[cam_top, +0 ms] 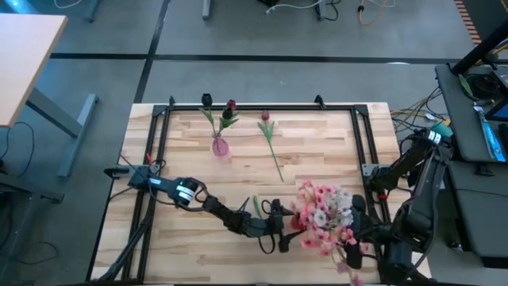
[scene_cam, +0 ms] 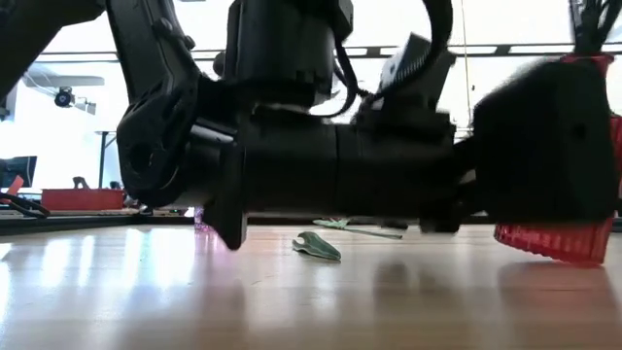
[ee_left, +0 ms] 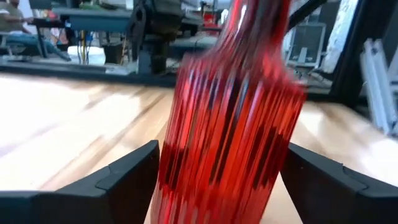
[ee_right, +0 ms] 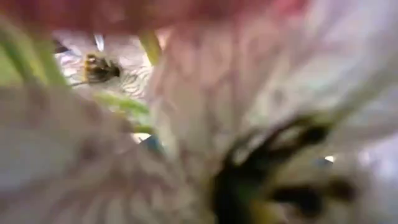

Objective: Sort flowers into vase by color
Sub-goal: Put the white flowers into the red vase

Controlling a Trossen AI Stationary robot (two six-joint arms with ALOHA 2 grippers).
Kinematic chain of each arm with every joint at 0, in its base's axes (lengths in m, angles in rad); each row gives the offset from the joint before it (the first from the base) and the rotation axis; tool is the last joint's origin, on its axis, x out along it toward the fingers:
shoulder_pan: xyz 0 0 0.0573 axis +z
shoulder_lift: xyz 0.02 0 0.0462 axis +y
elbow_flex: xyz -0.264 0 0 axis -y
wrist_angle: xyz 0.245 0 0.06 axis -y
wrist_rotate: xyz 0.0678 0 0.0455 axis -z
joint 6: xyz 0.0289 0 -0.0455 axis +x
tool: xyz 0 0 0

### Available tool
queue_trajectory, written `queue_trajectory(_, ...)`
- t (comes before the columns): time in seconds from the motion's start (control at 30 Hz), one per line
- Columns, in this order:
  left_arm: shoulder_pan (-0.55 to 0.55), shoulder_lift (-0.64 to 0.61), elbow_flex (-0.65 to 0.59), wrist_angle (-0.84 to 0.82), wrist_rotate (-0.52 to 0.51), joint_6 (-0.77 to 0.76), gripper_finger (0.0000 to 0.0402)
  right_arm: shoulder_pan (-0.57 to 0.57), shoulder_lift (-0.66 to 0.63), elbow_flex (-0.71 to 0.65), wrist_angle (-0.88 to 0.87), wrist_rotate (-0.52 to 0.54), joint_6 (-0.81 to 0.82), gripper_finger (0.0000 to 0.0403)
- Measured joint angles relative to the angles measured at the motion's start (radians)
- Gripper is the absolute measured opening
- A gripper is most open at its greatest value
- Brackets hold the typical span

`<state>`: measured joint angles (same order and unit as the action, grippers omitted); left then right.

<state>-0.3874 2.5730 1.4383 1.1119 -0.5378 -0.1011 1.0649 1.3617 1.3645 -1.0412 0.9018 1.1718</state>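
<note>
Grey concrete floor all round, with a pale wooden butcher-block table (cam_top: 198,151) in a black frame in the middle. Biggest thing on it is the left arm, stretched low across the near side; its left gripper (cam_top: 284,230) has both dark fingers (ee_left: 127,180) spread wide either side of a ribbed red glass vase (ee_left: 233,118). They look like they flank it with a sliver of gap, so not a firm squeeze as far as I can see. That vase sits near the front edge, right of centre.

Next, the spray of pink and whitish blooms (cam_top: 325,214) bunches above and just beside the red vase. The right gripper (cam_top: 355,248) is buried in it, petals filling its camera, so I can't tell how its fingers stand.

Further back, a small pink vase (cam_top: 220,146) holds three dark tulip buds (cam_top: 230,106). One pink tulip (cam_top: 266,117) lies flat nearby. Smallest: a loose green leaf (scene_cam: 317,246).
</note>
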Motion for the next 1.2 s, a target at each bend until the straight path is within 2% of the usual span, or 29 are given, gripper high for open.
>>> queue_trajectory(0.13, 0.001, 0.005, -0.003, -0.014, -0.004, -0.014, 0.0316, 0.001, 0.0, 0.024, -0.006, -0.045, 0.008, 0.027)
queue_trajectory(0.33, 0.001, 0.005, -0.003, -0.004, -0.012, -0.014, 0.0336, 0.0, -0.001, 0.049, -0.004, -0.058, 0.01, 0.027)
queue_trajectory(0.7, 0.001, 0.003, -0.001, 0.006, -0.005, -0.01, 0.034, -0.002, -0.002, 0.054, 0.002, -0.016, 0.009, 0.0271)
queue_trajectory(0.83, -0.01, 0.001, -0.001, 0.04, 0.0, 0.052, 0.034, -0.003, -0.002, 0.054, -0.001, -0.011, 0.007, 0.0272)
queue_trajectory(1.0, -0.019, -0.002, 0.018, 0.118, 0.115, 0.142, 0.034, -0.002, -0.002, 0.052, -0.01, -0.011, 0.006, 0.0271)
queue_trajectory(1.1, -0.017, -0.002, 0.058, 0.058, 0.186, 0.142, 0.034, -0.003, -0.002, 0.046, -0.011, -0.011, 0.006, 0.0272)
queue_trajectory(1.2, -0.016, 0.003, 0.11, -0.011, 0.212, 0.145, 0.034, -0.003, -0.002, 0.035, -0.016, -0.011, 0.006, 0.0271)
